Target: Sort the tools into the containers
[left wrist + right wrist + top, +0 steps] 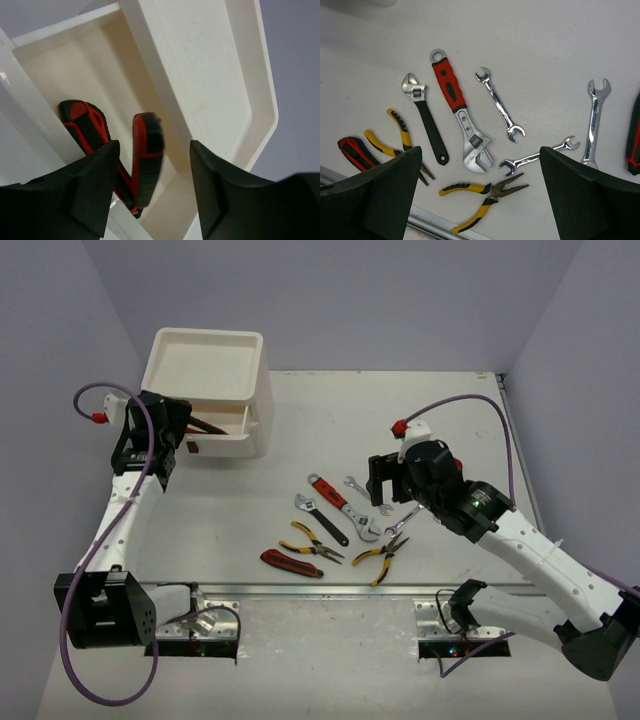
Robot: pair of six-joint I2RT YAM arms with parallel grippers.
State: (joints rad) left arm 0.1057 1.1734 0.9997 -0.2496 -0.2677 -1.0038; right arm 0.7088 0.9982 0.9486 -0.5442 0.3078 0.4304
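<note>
The white container unit (207,360) stands at the back left, with a shallow tray (210,65) on top and one drawer (75,70) pulled open. Red-and-black utility knives lie in that drawer. My left gripper (155,187) is open just over them, at the drawer's front (176,440). My right gripper (480,200) is open and empty above the loose tools (382,488). Below it lie yellow-and-black pliers (485,192), a red-handled adjustable wrench (457,112), a black-handled adjustable wrench (427,120) and three silver wrenches (500,105).
A second pair of yellow-and-black pliers (400,142) and a red-and-black utility knife (357,152) lie left of the group, near the table's metal front rail (330,590). A red-and-black handle (634,135) shows at the right edge of the right wrist view.
</note>
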